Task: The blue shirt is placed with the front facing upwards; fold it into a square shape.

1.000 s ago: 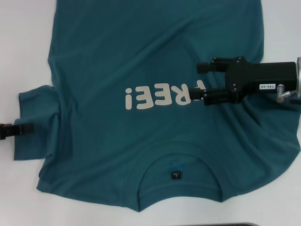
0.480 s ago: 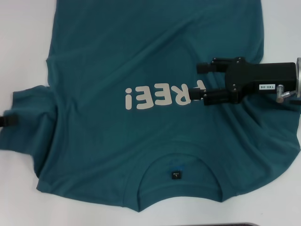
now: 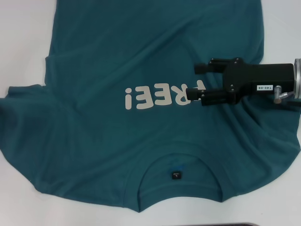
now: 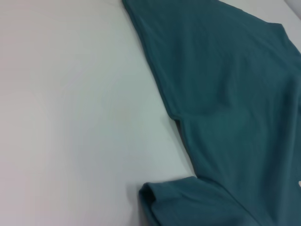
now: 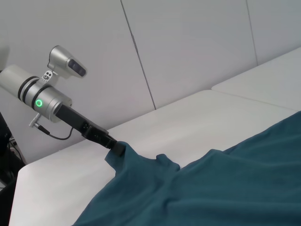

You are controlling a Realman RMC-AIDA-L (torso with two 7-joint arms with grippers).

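Observation:
The blue shirt (image 3: 141, 61) lies front up on the white table, its cream "FREE" lettering (image 3: 162, 96) and its collar with a black label (image 3: 176, 175) towards me. My right gripper (image 3: 196, 81) hovers open over the chest, its fingertips at the right end of the lettering. The left sleeve (image 3: 19, 122) is stretched to the picture's left edge. In the right wrist view, my left gripper (image 5: 115, 148) is shut on that sleeve's tip (image 5: 123, 155) and holds it slightly raised. The left wrist view shows the shirt's side (image 4: 225, 94) and a curled sleeve hem (image 4: 149, 195).
Bare white table (image 3: 23, 42) lies left of the shirt and also at the far right (image 3: 282, 28). A dark strip (image 3: 235, 224) runs along the near edge. Pale wall panels (image 5: 188, 42) stand behind the table.
My left gripper has moved left out of the head view, drawing the bunched left sleeve outward until it lies spread. The right gripper has barely moved and stays open.

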